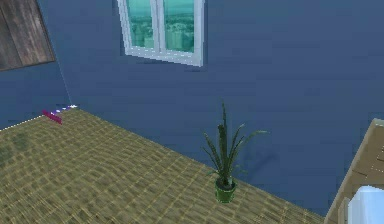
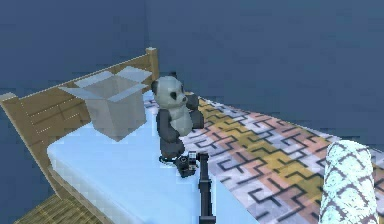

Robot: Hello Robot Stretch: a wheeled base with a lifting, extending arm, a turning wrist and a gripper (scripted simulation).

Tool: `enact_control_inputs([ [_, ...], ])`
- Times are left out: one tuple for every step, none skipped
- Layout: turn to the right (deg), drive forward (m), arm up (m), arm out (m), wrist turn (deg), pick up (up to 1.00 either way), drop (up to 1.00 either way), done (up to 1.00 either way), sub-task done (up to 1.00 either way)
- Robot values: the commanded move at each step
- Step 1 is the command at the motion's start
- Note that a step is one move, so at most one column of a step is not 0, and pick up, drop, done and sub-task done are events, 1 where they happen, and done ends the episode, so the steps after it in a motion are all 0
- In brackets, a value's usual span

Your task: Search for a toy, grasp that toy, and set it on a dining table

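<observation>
A black-and-white panda toy (image 2: 175, 112) sits upright on a bed (image 2: 110, 165) in the arm side view, next to an open cardboard box. The dark arm (image 2: 204, 195) rises from the bottom edge, and the gripper (image 2: 176, 158) is at the panda's base, low on the pale sheet. With the toy resting on the bed right at the gripper's far end, I cannot tell whether it holds anything.
An open cardboard box (image 2: 115, 100) stands by the wooden headboard (image 2: 40, 110). A patterned quilt (image 2: 270, 150) covers the bed's right part, with a white patterned roll (image 2: 350, 185) at the right edge. In the forward view there are a potted plant (image 1: 226, 150), a window (image 1: 162, 28), blue walls and woven floor (image 1: 100, 170).
</observation>
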Motion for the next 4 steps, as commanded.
enact_control_inputs([
  [0.0,0.0,0.1,0.0,0.0,0.0,0.0,0.0,0.0],
  [0.0,0.0,0.38,0.0,0.0,0.0,0.0,0.0,0.0],
  [0.0,0.0,0.0,0.0,-45.0,0.0,0.0,0.0,0.0],
  [0.0,0.0,0.0,0.0,-45.0,0.0,0.0,0.0,0.0],
])
